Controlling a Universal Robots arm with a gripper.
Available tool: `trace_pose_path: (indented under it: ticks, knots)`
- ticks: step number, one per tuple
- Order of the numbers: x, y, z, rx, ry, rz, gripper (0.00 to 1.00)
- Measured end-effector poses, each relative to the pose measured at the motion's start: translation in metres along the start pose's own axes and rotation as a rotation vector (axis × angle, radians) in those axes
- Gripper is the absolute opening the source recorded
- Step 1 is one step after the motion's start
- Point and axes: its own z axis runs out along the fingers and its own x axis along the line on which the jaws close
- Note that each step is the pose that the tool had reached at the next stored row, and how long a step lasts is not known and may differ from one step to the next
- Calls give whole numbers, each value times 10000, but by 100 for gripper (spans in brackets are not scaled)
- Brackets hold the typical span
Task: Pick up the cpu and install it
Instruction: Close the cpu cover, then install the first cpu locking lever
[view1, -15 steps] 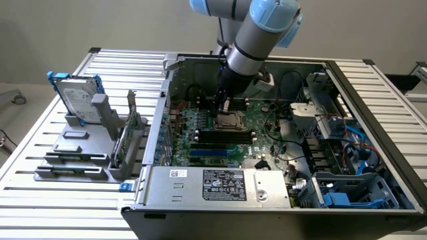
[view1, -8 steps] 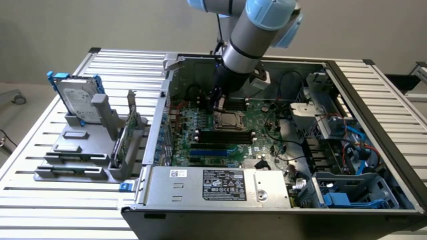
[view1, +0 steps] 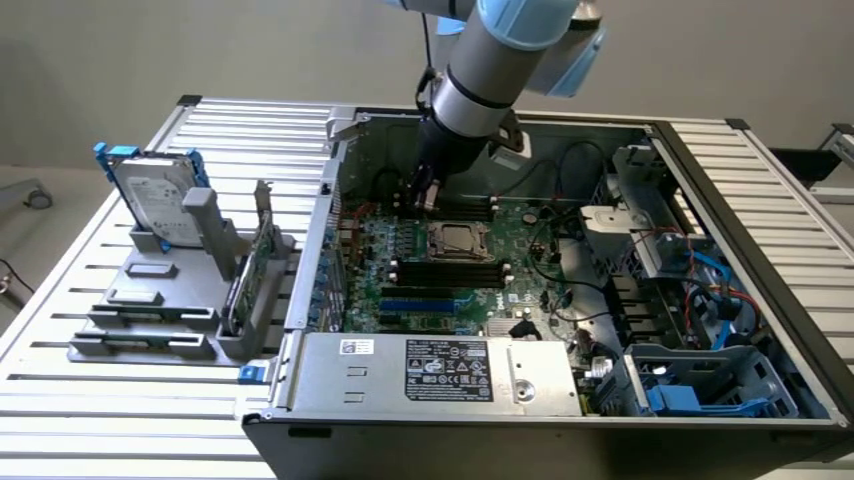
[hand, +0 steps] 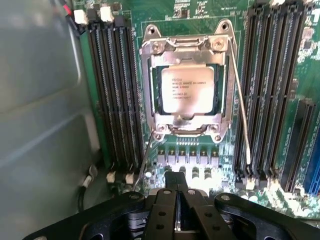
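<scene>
The open computer case (view1: 694, 150) hems the arm (view1: 487, 70) in, so a wide swing could knock its wrist against the sheet-metal wall just beside it. On the green motherboard (hand: 200, 15) the danger is finer. The gripper (hand: 176, 192) hangs low over the board with its two fingers pressed together and nothing between them. It sits just off the socket's near edge, above a row of small square components. A careless drop or sideways drag from there could scrape those parts or clip the latches of the black memory slots (hand: 112, 95) flanking the socket. The metal socket frame (hand: 150, 85) lies down flat around the chip, and pressing on it off-centre could bear unevenly on the contacts beneath. The thin wire retention lever (hand: 240, 110) runs along one side of the frame, near the fingers' end of it. A closed fingertip could snag it and spring it loose, though I cannot tell whether it is fully hooked. The cpu (hand: 187, 90) is not in the gripper. It sits inside the socket, in the middle of the motherboard, looking square and level within the frame's window. It is a flat, thin, silver-grey plate with softly rounded corners and a few lines of dark printed text on top.
</scene>
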Motion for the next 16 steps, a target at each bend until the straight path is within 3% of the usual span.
trace_pose_path:
  ticks: [5,12,16]
  knots:
    - [5,-91,-44,-2,237,46,11]
    - [2,-199,-47,-13,324,128,11]
    - [1,-253,-48,-39,409,278,11]
